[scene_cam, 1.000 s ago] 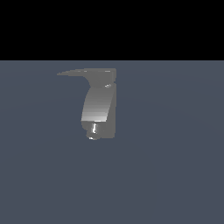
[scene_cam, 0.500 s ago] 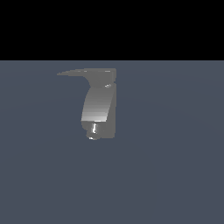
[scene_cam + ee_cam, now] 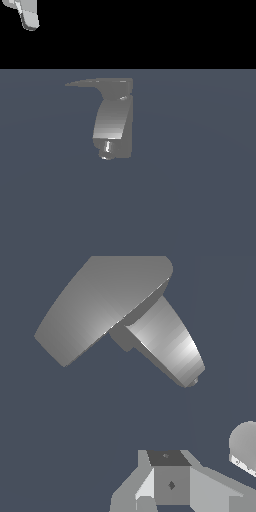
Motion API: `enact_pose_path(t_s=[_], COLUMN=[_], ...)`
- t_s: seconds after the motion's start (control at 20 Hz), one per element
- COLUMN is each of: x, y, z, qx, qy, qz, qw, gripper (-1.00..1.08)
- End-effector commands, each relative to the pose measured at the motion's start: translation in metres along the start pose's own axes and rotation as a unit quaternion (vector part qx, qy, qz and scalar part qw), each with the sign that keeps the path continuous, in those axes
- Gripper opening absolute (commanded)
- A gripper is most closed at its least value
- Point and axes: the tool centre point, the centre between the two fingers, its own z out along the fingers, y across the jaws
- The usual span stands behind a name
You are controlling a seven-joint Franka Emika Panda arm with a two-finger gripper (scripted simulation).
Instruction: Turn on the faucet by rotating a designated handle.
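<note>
— Faucet [image 3: 114, 122] placement? 
— Upright mid-surface [image 3: 200, 200], handle [image 3: 92, 83] on top tapering toward the exterior view's left.
— And the tool [image 3: 27, 14]? 
— High in that view's upper-left corner, well apart — clenched or released, I cannot tell.

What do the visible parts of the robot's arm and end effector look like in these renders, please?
Only fragments show. The exterior view catches a pale grey-white, rounded piece of the arm. The wrist view shows the end effector as blocky grey facets with a dark top panel. No cables or markings.
</note>
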Motion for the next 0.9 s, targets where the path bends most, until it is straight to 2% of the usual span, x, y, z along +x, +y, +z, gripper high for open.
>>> enact_pose_path(t_s=[0.0,0.4,0.85], x=[0.004,0.021,0.047], y=[-0.012,-0.048,-0.084], z=[0.006,0.024,0.044], qx=[0.002,0.007,0.011], qy=[0.000,0.002,0.005], qz=[0.026,0.106,0.194], qw=[0.9997,0.9943,0.9809], gripper=[-1.00,-1.00,-1.00])
